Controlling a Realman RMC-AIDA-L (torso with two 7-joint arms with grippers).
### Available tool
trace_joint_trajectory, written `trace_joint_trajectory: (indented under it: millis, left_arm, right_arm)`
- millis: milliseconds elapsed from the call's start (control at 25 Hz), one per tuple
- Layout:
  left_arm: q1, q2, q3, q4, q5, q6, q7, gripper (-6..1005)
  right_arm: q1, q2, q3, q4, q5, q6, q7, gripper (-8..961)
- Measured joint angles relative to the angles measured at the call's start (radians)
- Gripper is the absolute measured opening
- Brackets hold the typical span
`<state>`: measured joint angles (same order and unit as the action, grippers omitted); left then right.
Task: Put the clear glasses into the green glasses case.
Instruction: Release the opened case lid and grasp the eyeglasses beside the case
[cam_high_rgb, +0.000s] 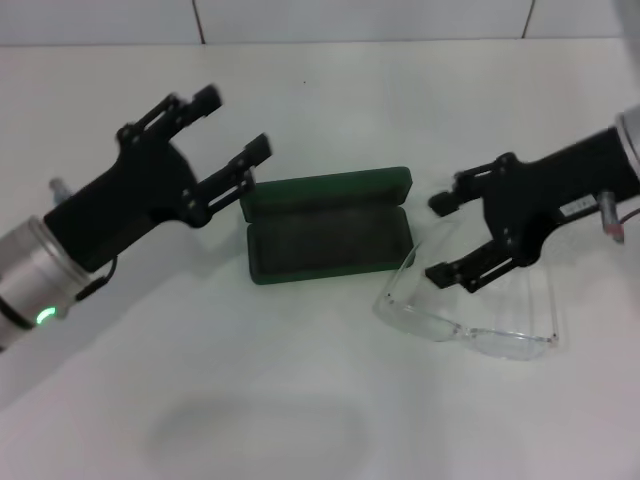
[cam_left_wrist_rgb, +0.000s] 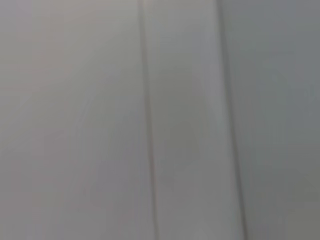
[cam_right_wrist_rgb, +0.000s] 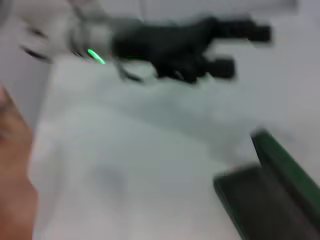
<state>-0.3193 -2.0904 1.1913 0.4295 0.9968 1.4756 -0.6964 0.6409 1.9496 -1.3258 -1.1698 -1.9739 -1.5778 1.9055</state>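
Nearest to the camera, in the lower right of the head view, the clear glasses (cam_high_rgb: 470, 320) lie on the white bench (cam_high_rgb: 300, 400), just beside the right end of the green glasses case (cam_high_rgb: 328, 235). This case sits in the middle of the frame with its lid raised at the back and the dark inside exposed, so it is ready to receive them. At the right of the frame, the right end effector (cam_high_rgb: 445, 238) hovers over the near arm of the glasses with its fingers spread apart and grasping nothing; I judge it is placed so for a pick. Left of the case, the left end effector (cam_high_rgb: 232, 125) is also released (its fingers are wide and empty), close to the case's left end, probably to steady it. Both wrist views show very little that helps
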Motion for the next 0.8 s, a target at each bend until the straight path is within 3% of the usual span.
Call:
trace_joint_trajectory:
  millis: [160, 240, 440, 800]
  left_arm:
    - [0.001, 0.0, -0.001, -0.068, -0.034, -0.001, 0.055, 752]
    - [-0.003, 0.0, -0.001, -0.086, -0.04, -0.003, 0.066, 752]
    - [-0.008, 0.0, -0.001, -0.096, -0.042, -0.005, 0.071, 752]
    - [-0.005, 0.002, -0.001, -0.1, -0.042, -0.004, 0.072, 751]
  right_arm:
    - [0.094, 0.052, -0.008, -0.091, -0.229, -0.109, 0.218, 841]
    - [0.136, 0.067, -0.028, -0.096, -0.292, -0.155, 0.279, 840]
    - [0.173, 0.067, -0.139, -0.088, -0.359, -0.163, 0.377, 838]
    - [0.169, 0.073, -0.287, -0.042, -0.388, -0.078, 0.412, 784]
